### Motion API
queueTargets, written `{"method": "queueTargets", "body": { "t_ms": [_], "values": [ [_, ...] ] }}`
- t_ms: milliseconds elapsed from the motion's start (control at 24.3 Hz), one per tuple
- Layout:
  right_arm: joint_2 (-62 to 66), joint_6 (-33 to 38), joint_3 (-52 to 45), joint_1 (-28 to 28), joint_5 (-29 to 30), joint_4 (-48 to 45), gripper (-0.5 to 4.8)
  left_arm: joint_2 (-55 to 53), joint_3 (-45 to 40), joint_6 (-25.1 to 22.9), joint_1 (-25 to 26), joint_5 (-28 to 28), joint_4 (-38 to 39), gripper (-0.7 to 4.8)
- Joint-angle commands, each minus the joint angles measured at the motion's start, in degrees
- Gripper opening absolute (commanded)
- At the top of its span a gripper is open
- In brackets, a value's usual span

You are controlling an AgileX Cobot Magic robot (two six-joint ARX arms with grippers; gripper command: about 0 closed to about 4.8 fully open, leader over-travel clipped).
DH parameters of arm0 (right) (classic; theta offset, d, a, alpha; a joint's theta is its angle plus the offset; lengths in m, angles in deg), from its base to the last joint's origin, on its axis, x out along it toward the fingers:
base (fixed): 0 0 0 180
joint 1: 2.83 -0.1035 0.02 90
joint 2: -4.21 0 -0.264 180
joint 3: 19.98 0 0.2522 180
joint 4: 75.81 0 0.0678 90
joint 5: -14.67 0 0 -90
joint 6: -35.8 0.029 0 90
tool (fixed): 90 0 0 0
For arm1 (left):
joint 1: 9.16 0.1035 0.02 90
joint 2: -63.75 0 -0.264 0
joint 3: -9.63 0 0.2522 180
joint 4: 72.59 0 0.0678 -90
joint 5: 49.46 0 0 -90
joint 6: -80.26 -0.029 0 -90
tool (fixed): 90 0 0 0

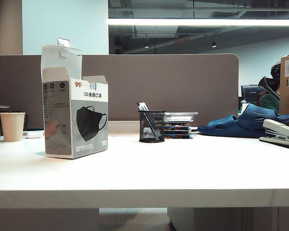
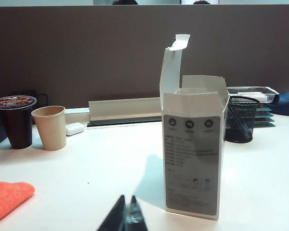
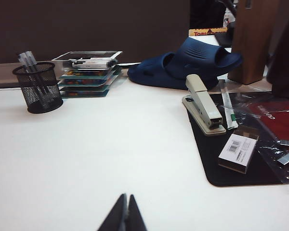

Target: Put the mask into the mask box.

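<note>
The mask box (image 1: 75,118) stands upright on the left part of the white table (image 1: 183,168), its top flaps raised and its mouth open upward. The left wrist view shows the same box near the left tool (image 2: 126,216), with a paper cup (image 2: 49,127) and a dark lidded cup (image 2: 14,120) well apart from it toward the table's far edge, and an orange cloth (image 2: 7,196) at the near corner.

The mask itself cannot be found with certainty in any view. Clear plastic wrapping lies at the far right of the table beside the stapler (image 3: 204,107), over a black mat (image 3: 231,163), but whether the mask is among it cannot be told.

Both tools have their jaws together and hold nothing. The left tool is held level, well above bare table in front of the box. The right tool (image 3: 125,216) is held level, well above bare table, with the mesh pen cup (image 3: 37,86) and the blue clog (image 3: 188,65) beyond it.

The step in hand appears to be locating and reaching for the mask; the task looks barely begun.

- The jaws must part before any approach.
- A thin wrapped item is best pinched at an edge, since flat film slips easily.
- Entry into the box should be from directly above, clear of the tall rear flap.
- The box is light and tall; a sideways knock could topple it, so the free tool may steady it.
</note>
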Motion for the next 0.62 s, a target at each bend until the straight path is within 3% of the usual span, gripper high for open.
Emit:
{"method": "queueTargets", "body": {
  "t_ms": [41,617],
  "values": [
    [-0.4,-0.2,-0.2,-0.1,-0.3,-1.2,-0.01,0.0,0.2,0.3,0.1,0.0,-0.4,-0.05],
    [-0.4,-0.2,-0.2,-0.1,-0.3,-0.2,-0.01,0.0,0.2,0.3,0.1,0.0,-0.4,-0.05]
  ]
}}
